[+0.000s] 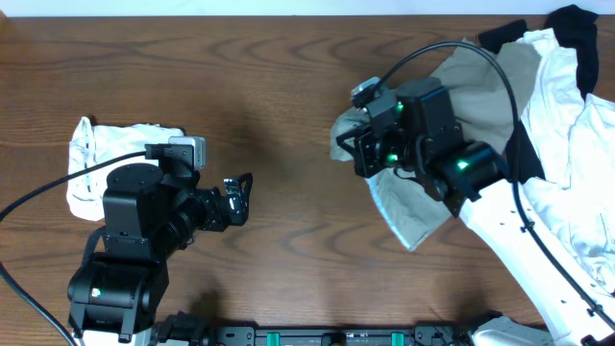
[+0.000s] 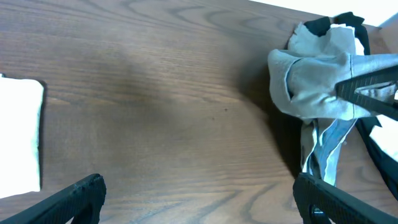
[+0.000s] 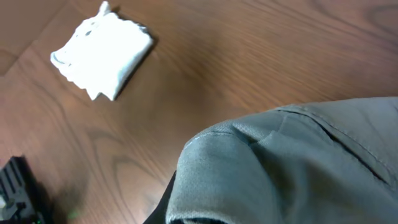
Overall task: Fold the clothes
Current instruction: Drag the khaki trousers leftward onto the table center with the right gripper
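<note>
Your right gripper (image 1: 357, 146) looks clamped on a bunched edge of the thin khaki garment (image 1: 480, 86), right of centre, likely to draw it off the white and black clothes pile (image 1: 567, 144) onto bare wood. Your left gripper (image 1: 236, 197) hovers spread and empty near the folded white garment (image 1: 91, 159).

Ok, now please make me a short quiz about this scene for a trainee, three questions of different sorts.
1. True or false: the left gripper holds the khaki garment.
2. Where does the folded white garment lie? A) beside the left arm B) under the khaki garment C) in the left gripper
3. Fill in: the pile at the far right is white and ____.
Key: 1 false, it is open and empty; 2 A; 3 black.
</note>
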Controlling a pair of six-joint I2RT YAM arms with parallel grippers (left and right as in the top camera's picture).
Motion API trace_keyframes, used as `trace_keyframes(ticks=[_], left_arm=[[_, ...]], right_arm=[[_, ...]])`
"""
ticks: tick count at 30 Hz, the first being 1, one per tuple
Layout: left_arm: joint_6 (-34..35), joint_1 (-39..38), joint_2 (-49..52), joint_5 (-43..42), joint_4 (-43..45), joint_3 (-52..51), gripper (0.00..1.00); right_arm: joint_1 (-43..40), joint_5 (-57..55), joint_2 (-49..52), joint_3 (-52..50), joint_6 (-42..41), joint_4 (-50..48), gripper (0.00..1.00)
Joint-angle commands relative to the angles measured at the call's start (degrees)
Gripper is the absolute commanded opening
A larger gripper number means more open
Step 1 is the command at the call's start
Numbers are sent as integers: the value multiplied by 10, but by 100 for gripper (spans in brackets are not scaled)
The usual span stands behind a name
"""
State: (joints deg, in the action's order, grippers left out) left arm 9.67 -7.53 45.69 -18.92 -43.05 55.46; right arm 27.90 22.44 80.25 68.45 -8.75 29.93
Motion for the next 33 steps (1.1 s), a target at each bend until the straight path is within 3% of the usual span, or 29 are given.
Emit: trace_keyframes(ticks=[1,5,10,17,21,26,33], left_arm=[[5,2,7,3,2,11,98],[5,2,12,3,2,11,98],[5,2,16,3,2,11,98],[5,2,23,3,-3,10,98],[5,2,43,2,-31,10,98],[5,2,80,-2,-61,10,98],[5,2,115,-1,-59,10,98]], right_arm=[[16,4,10,1,-6,-18,8],[19,5,15,1,-6,-28,34],[-2,4,-3,1,-6,-50,54],[-68,-9,-34,2,-6,-14,57],[-94,-97,-24,1,-7,133,60],[-114,-261,2,-3,-98,301,65],[-131,-204,9,-82,-101,322,66]])
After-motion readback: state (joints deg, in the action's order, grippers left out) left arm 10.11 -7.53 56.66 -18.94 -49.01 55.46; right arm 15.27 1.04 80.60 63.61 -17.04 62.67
